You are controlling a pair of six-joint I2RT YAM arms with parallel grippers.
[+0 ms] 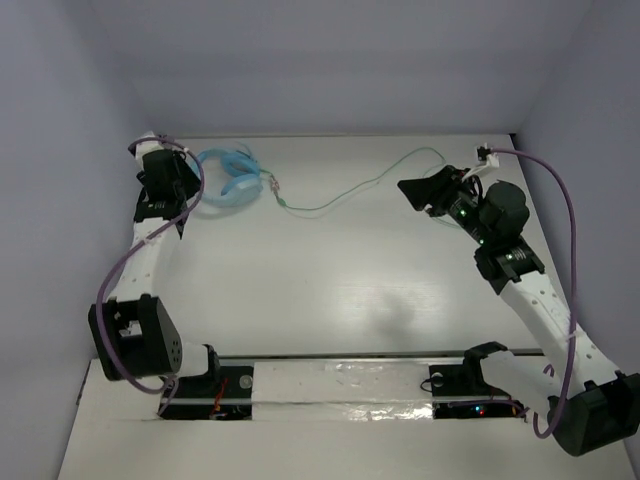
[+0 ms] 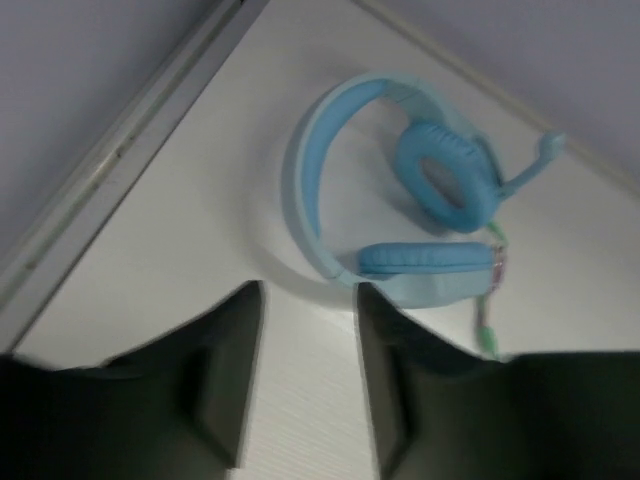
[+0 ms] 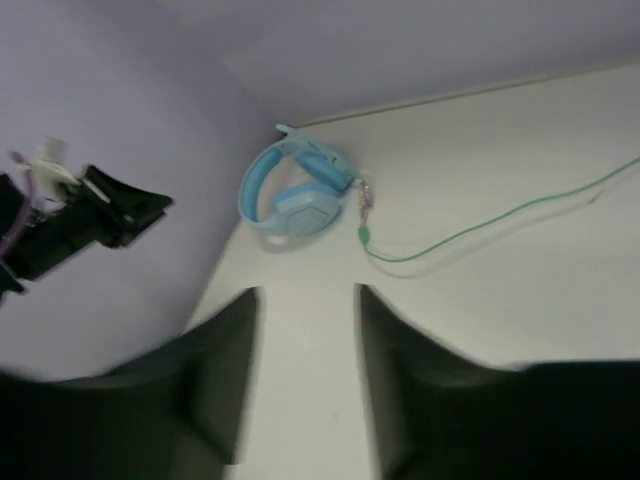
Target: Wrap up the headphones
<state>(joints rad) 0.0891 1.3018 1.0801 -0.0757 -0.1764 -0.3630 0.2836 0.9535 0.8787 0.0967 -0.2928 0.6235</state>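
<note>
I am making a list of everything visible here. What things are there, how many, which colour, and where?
headphones: one, light blue, far left corner of the table
cord: one, pale green, loose from the headphones toward the far right
table: one, white
walls: pale violet-grey, around the table
cables: two, purple, one along each arm
left arm: one, white and black, reaching to the headphones
right arm: one, white and black, far right
left tool: one, black, open, empty, near the headphones
right tool: one, black, open, empty
</note>
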